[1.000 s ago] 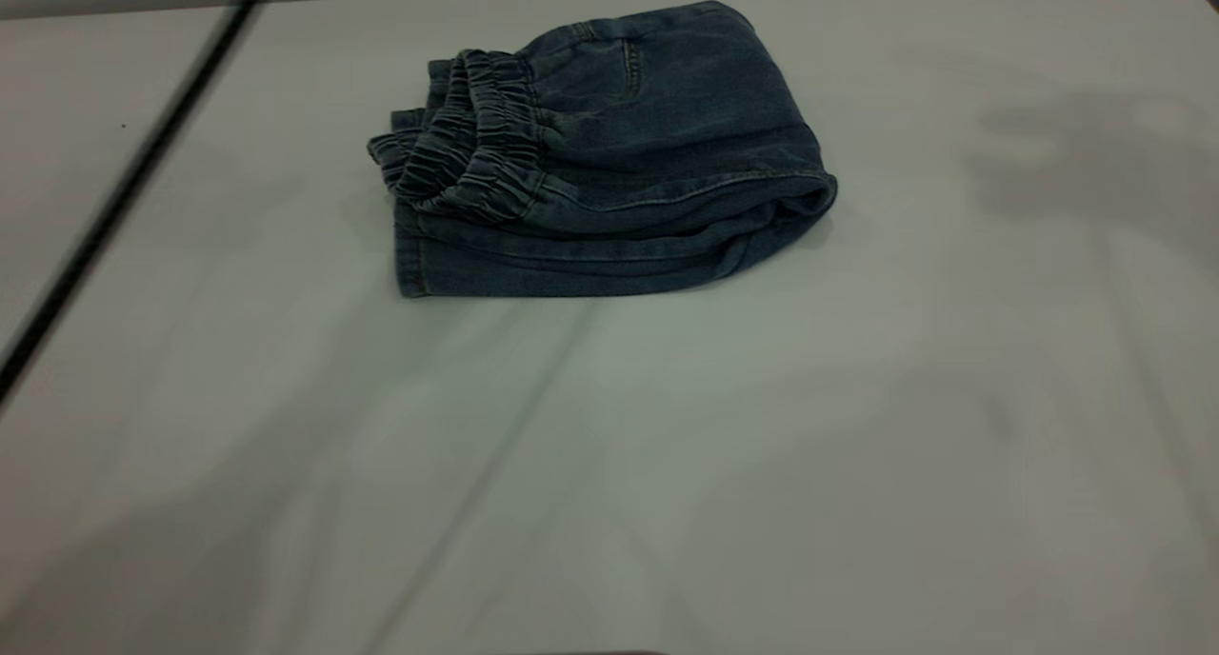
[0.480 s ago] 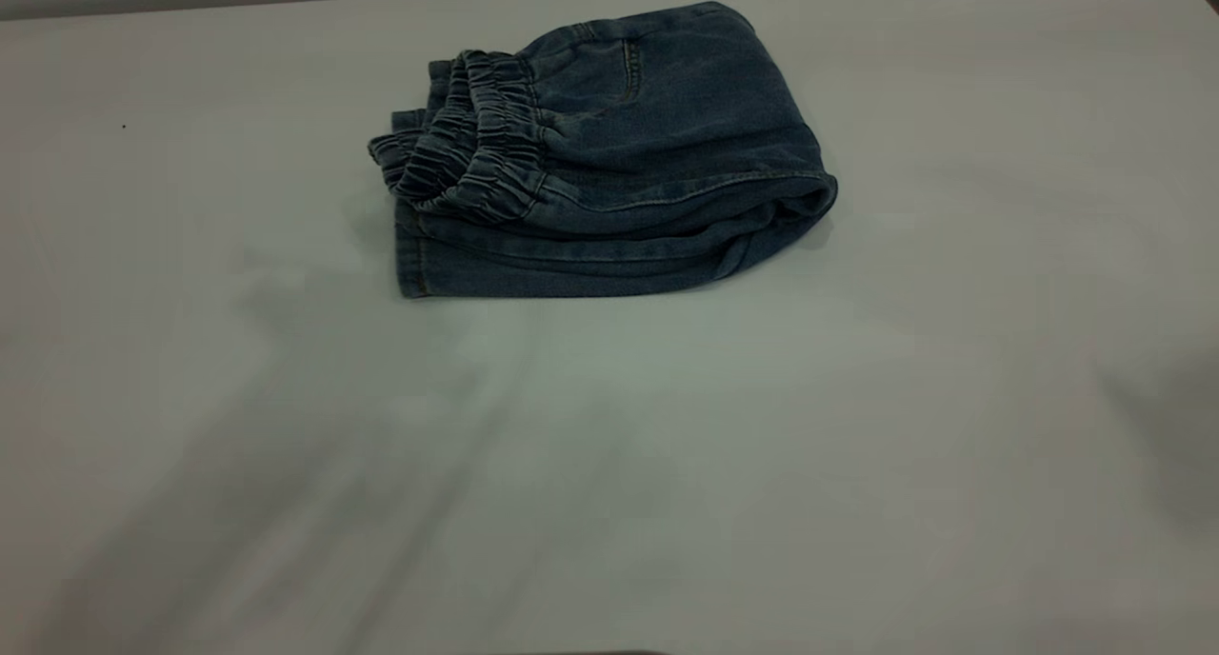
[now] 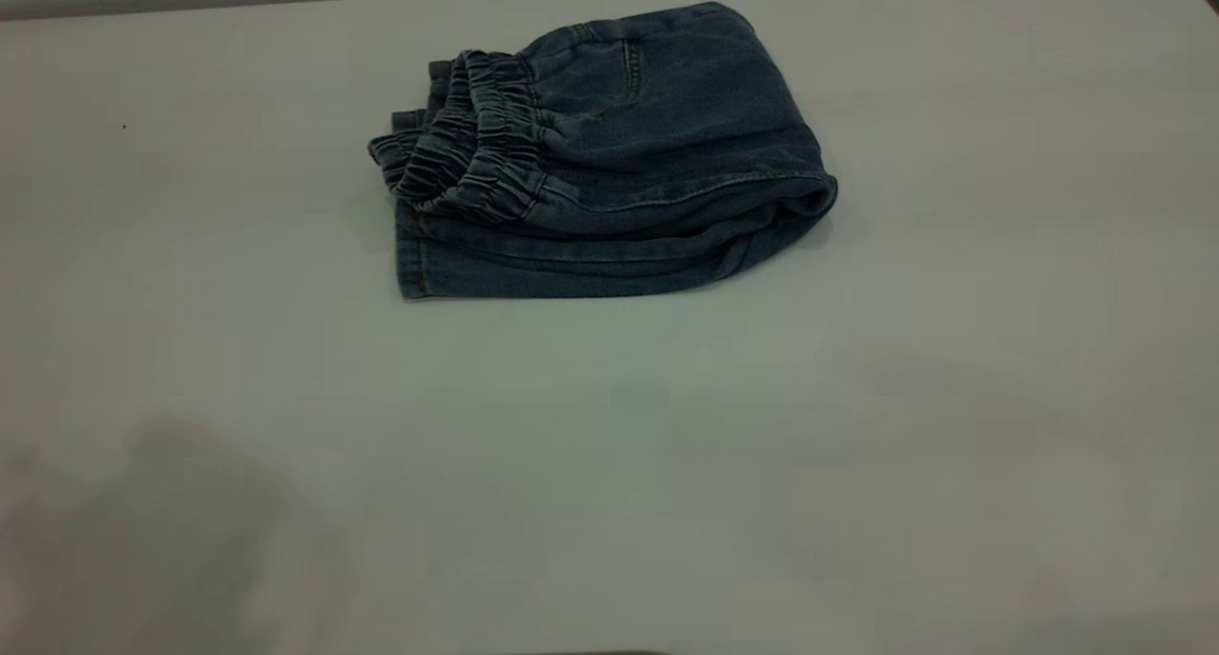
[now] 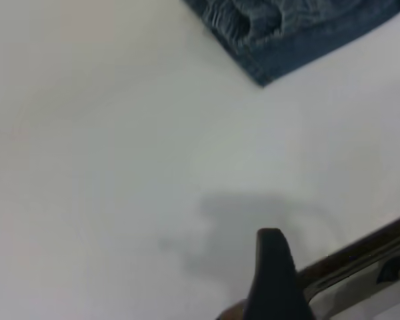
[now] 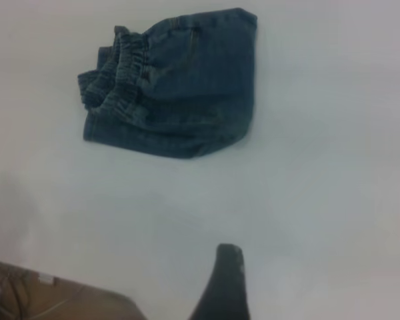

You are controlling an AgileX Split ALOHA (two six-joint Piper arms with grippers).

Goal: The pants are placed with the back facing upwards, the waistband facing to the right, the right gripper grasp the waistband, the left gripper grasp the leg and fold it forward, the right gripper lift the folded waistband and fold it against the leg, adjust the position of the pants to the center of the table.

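The pants [image 3: 600,160] lie folded into a compact bundle on the white table [image 3: 609,465], toward its far side and a little left of the middle. The gathered elastic waistband [image 3: 476,150] lies on top at the bundle's left end, and a back pocket faces up. The printed leg is hidden inside the fold. Neither gripper appears in the exterior view. The left wrist view shows a black piece of my left gripper [image 4: 273,273] far from the pants [image 4: 293,27]. A black piece of my right gripper [image 5: 223,283] hangs well clear of the pants [image 5: 180,87] in the right wrist view.
The table's dark edge [image 4: 360,257] runs close to the left gripper. A brown surface beyond the table [image 5: 53,300] shows near the right gripper. A soft shadow [image 3: 171,522] lies on the near left of the table.
The thin black cable that crossed the far left a second ago has left the exterior view. Shadows have slid toward the near edge. The pants have not moved.
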